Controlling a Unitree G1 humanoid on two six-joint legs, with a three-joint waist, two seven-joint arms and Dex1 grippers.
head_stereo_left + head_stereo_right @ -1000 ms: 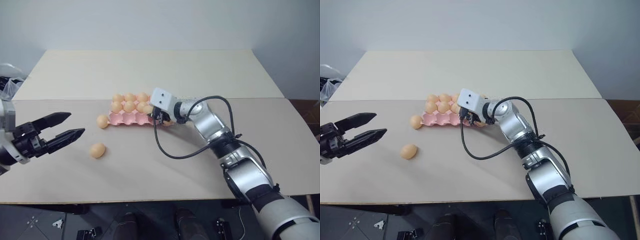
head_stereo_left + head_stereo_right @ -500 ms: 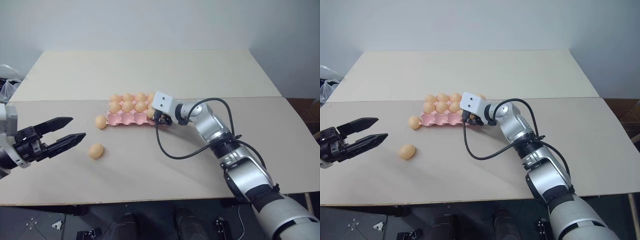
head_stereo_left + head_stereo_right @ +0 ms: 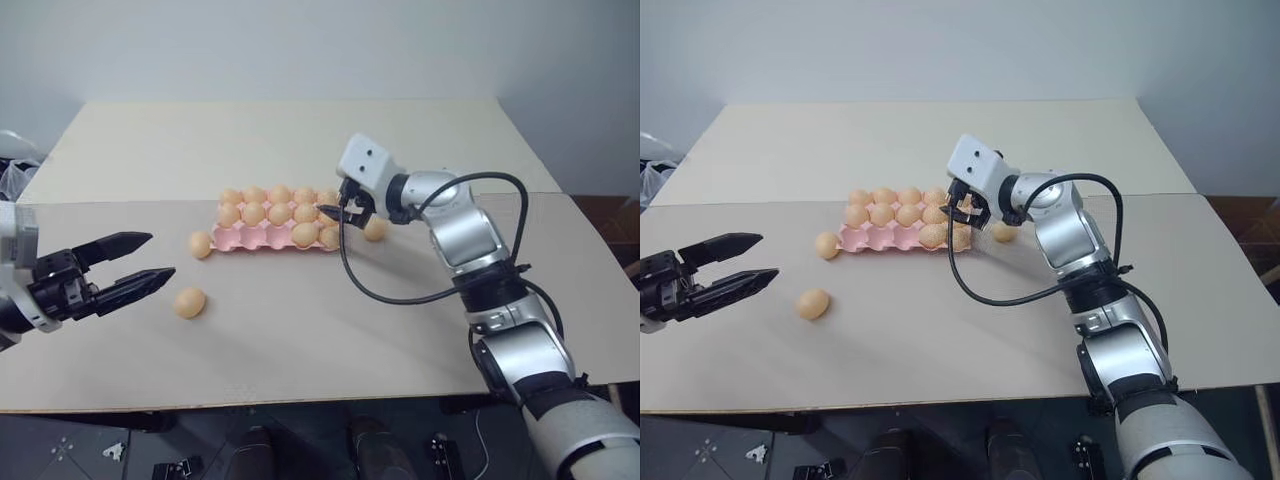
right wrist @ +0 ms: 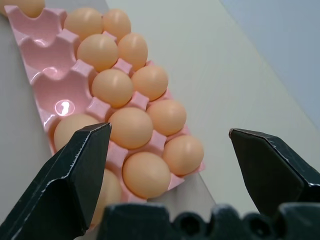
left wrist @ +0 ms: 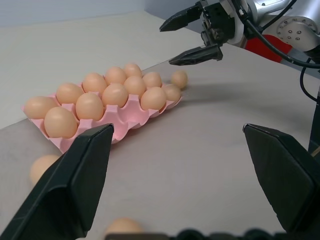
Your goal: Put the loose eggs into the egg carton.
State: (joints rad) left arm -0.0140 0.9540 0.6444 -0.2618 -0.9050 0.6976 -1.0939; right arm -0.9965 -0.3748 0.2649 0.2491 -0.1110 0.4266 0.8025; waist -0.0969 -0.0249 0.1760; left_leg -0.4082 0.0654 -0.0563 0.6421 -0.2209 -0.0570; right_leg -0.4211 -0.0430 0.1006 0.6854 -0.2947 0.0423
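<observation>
Egg carton (image 3: pixel 262 238): flat pink molded tray, glossy, scalloped edges, lidless; lies on the table just below and ahead of the right gripper's fingertips.
Carton fill: far and middle rows look full of eggs; the near row holds two eggs at the end by the right gripper, and three empty cups run away from it.
Eggs, look: small smooth ovals, tan-orange, matte sheen, all alike.
Loose egg A (image 3: pixel 201 244): on the table, touching or nearly touching the carton's end farthest from the right gripper.
Loose egg B (image 3: pixel 189 302): on bare table, near the left gripper's fingertips, just beyond them toward the carton.
Loose egg C (image 3: pixel 374 229): on the table just beside the carton's end, under the right wrist.
Right gripper (image 3: pixel 333 208): two black tapered fingers spread wide, nothing between them; poised above the carton's near end, apart from the eggs.
Left gripper (image 3: pixel 150 258): black wedge-shaped fingers parted wide, empty; held level above the table, well apart from the carton.
Table (image 3: pixel 300 330): pale beige boards, flat matte surface, a seam running across it beside the carton.
</observation>
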